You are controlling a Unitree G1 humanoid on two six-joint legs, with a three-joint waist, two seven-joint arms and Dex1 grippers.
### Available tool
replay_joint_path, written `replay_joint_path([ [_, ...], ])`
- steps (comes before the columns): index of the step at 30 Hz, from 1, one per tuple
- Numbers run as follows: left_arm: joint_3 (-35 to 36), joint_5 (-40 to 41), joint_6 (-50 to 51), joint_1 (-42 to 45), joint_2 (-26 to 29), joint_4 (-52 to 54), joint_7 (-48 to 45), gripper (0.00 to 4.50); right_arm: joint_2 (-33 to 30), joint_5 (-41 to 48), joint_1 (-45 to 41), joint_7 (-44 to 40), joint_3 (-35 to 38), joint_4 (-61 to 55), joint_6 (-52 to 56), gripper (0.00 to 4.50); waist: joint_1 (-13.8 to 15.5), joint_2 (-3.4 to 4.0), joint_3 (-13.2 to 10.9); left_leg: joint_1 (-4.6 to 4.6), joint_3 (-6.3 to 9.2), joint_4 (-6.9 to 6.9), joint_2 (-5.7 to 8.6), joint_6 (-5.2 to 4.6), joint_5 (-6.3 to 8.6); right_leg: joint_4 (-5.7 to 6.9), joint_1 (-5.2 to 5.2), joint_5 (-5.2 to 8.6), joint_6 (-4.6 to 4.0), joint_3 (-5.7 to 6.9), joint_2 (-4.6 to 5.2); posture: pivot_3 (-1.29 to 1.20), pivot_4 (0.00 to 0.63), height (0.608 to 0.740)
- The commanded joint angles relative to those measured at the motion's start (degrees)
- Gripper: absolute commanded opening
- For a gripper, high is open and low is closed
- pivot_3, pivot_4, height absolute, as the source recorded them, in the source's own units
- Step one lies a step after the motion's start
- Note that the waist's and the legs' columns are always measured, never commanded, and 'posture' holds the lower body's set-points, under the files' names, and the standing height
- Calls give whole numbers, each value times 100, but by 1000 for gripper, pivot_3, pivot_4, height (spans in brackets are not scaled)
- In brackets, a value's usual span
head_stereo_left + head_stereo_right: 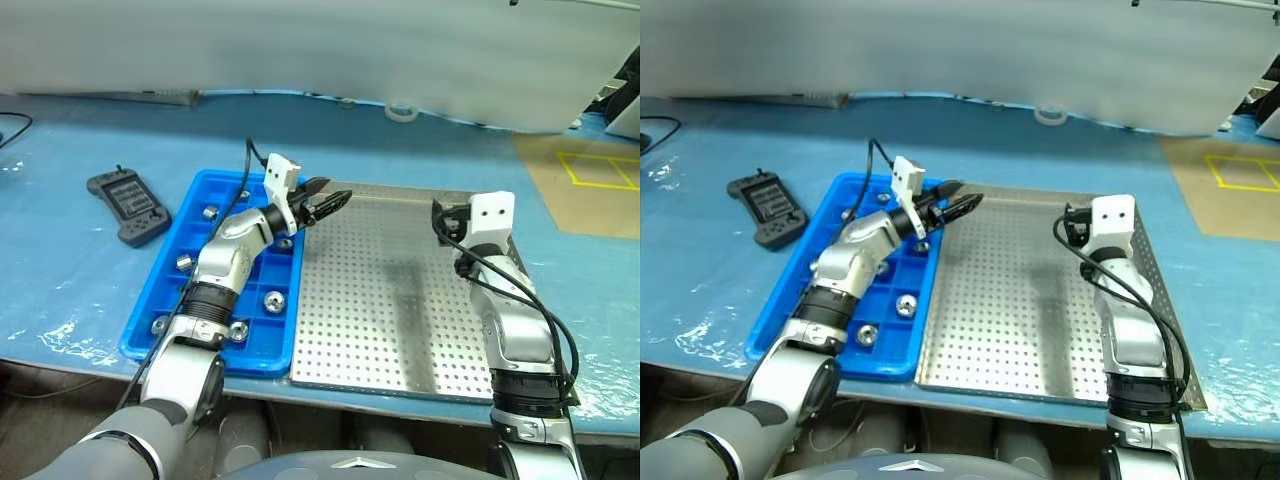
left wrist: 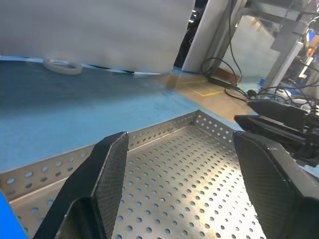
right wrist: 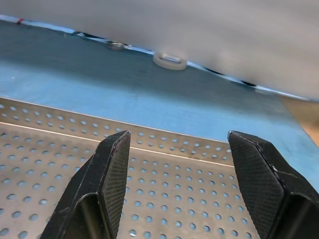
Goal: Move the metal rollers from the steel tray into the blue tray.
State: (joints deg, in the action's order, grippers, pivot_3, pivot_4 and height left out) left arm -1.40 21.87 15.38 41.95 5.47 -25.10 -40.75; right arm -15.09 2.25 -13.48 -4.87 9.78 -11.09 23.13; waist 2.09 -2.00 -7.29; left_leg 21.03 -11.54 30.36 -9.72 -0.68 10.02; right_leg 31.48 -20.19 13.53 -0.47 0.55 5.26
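Note:
The blue tray (image 1: 205,185) lies left of the steel tray (image 1: 400,330), edge to edge. Several shiny metal rollers sit in the blue tray's compartments, among them one roller (image 1: 273,300) near the front and another roller (image 1: 185,262) at its left side. My left gripper (image 1: 328,205) hangs over the steel tray's far left corner, open and holding nothing. Over the tray's far right part, my right gripper (image 3: 177,144) points level toward the far rim, open with nothing between its fingers. The perforated bottom between the two grippers is bare.
A dark grey handheld controller (image 1: 128,207) lies on the blue table left of the blue tray. A white tape ring (image 1: 402,112) rests at the back by the pale sheet. A brown board with yellow lines (image 1: 590,180) is at the right.

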Motion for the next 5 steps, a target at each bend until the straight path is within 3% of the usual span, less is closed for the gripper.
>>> replay_joint_path([
  [1, 149, 152, -35, 174, -116, 190, -50, 3529, -18, 16, -34, -14, 0, -233, -11, 3240, 0, 2, -1, 2, 0, 0, 0, -8, 4, 2, -2, 0, 0, 0, 0, -167, 150, 740],
  [5, 72, -3, -119, 145, -166, 82, -64, 3529, -72, -35, -150, -47, -93, -226, 5, 3240, -3, 3, -2, 7, -5, 1, 2, -36, 16, 5, -2, -3, 4, 1, 1, -170, 150, 740],
])
